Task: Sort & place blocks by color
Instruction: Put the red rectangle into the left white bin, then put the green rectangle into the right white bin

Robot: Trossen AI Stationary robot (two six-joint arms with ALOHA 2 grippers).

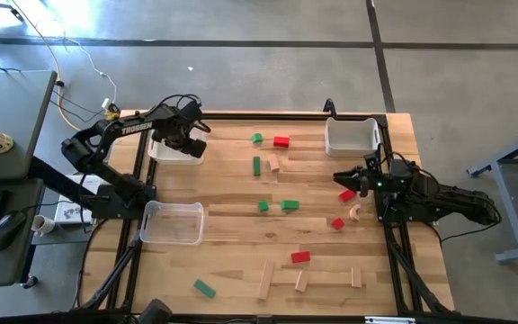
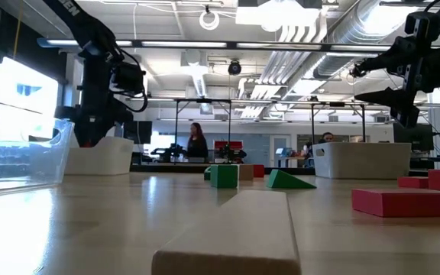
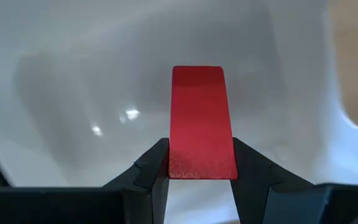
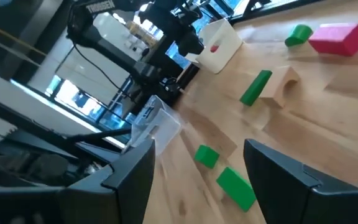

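From above, the wooden counter carries scattered blocks. The left pincer hangs over a white bin at the counter's ten o'clock. A clear bin sits at eight o'clock and a second white bin at two o'clock. The right pincer hovers at three o'clock, well above and beside a red block. Near the middle lie a green pair; a red brick and a small green block lie toward twelve. A plain wood bar and another red block lie toward six.

At counter height, the left arm reaches down into the white bin at nine o'clock, while the right arm hangs high at two o'clock. A green cube and green wedge sit mid-counter, red blocks at four o'clock, a pale bar closest. People stand in the room behind.

The left wrist view shows the pincer pinching a red bar upright between its fingertips, with the white bin's inside behind it.

The right wrist view shows its pincer spread wide with nothing between the fingers. Ahead lie a green cylinder, a wooden arch piece, a pink-red brick and two green blocks; a small red spot in the far white bin may be the held bar.
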